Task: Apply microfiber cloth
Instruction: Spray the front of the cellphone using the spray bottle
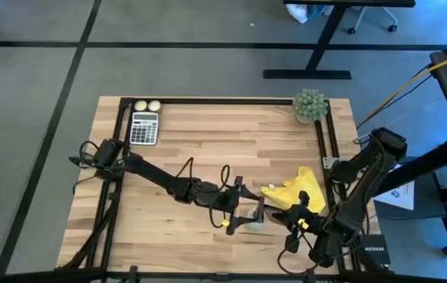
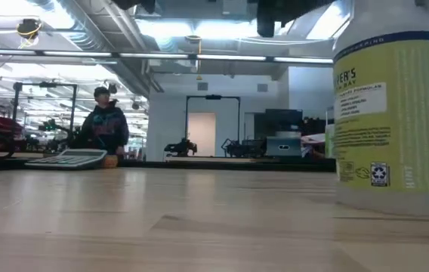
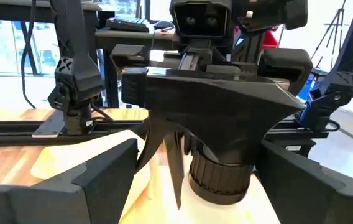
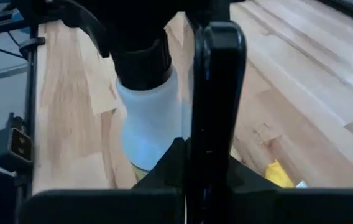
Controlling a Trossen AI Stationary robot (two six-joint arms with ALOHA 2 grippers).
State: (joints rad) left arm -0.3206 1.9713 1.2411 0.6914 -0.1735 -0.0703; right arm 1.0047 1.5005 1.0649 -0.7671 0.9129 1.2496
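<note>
From the high view, my left gripper (image 1: 247, 211) reaches to a white plastic spray bottle with a dark trigger head (image 1: 253, 222), and my right gripper (image 1: 297, 220) crowds in just beside it; the bright yellow wrinkled microfiber cloth (image 1: 296, 190) lies flat on the pale wooden slatted table (image 1: 208, 141) just past my right gripper; the risk, as I judge it, is the two grippers knocking together or tipping the bottle, being so close.

The low view shows only the bottle's yellow-labelled body (image 2: 396, 113) upright on the wood; dark gripper parts show at the top edge.

In the left wrist view, my fingers (image 3: 102, 174) stand spread wide either side of the trigger head (image 3: 220, 106), not clamped on it.

In the right wrist view, one dark finger (image 4: 217, 93) stands beside the bottle's neck (image 4: 148, 118); whether my right fingers are parted I cannot tell; a scrap of yellow cloth (image 4: 279, 174) peeks beyond.
</note>
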